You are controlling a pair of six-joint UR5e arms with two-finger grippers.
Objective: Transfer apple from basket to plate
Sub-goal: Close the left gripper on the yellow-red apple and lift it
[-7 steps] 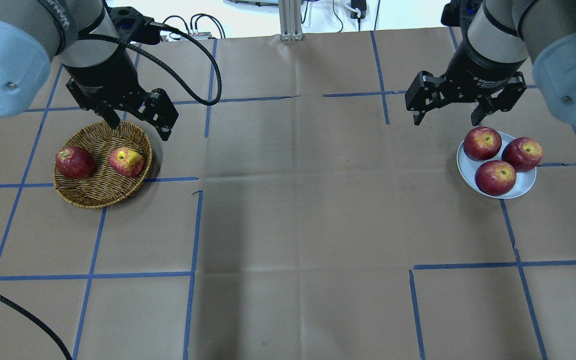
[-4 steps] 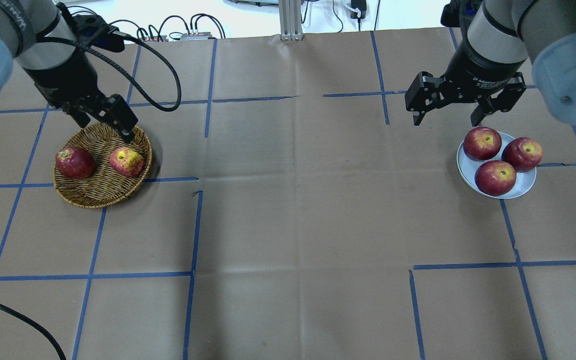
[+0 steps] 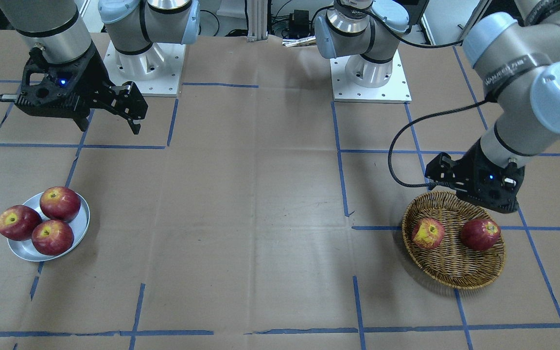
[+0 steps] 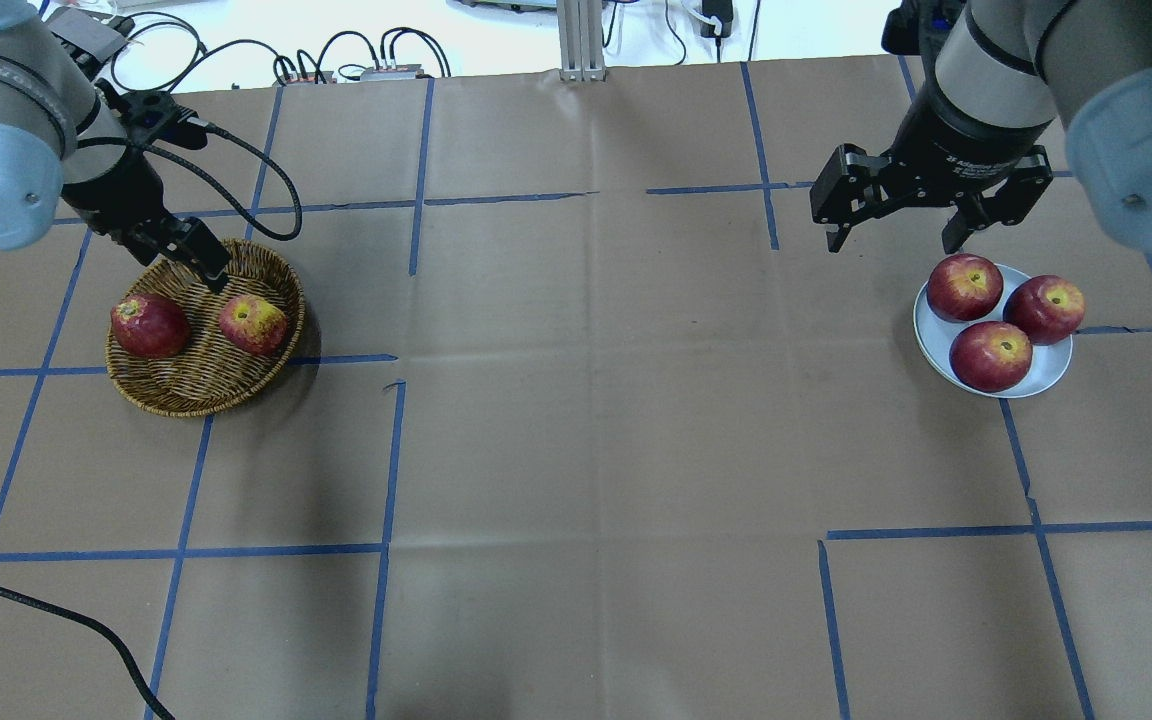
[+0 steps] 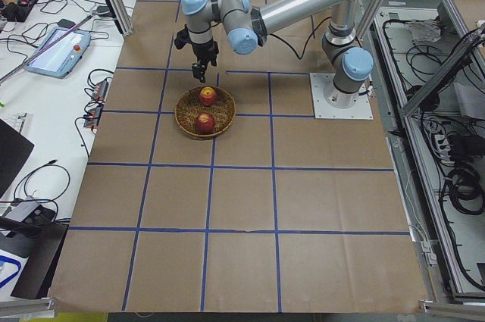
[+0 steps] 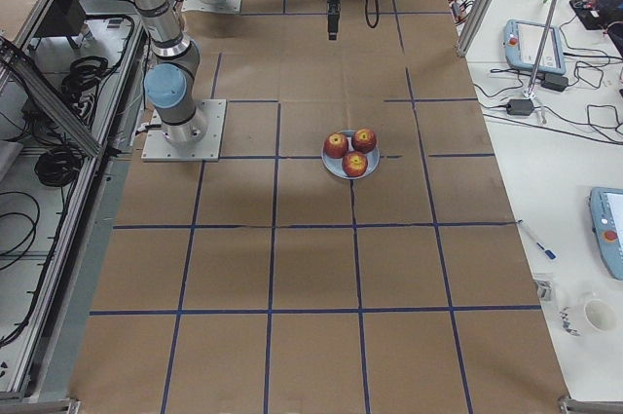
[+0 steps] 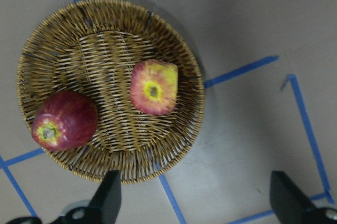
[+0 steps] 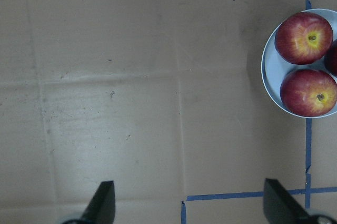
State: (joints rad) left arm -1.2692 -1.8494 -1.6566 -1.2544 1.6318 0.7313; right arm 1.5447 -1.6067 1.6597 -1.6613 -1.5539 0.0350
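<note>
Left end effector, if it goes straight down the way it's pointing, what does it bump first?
Probably the basket, at its rim nearest the robot, or the table beside it. In the left wrist view the open left end effector sits off that edge, not over the apple. Depth is hard to judge.

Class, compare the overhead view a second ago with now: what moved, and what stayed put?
The left gripper swung toward the robot's left and down toward the basket and turned; its fingers are open, holding nothing. The right gripper, the apple, the dark red apple and the plate with its three apples stayed put.
</note>
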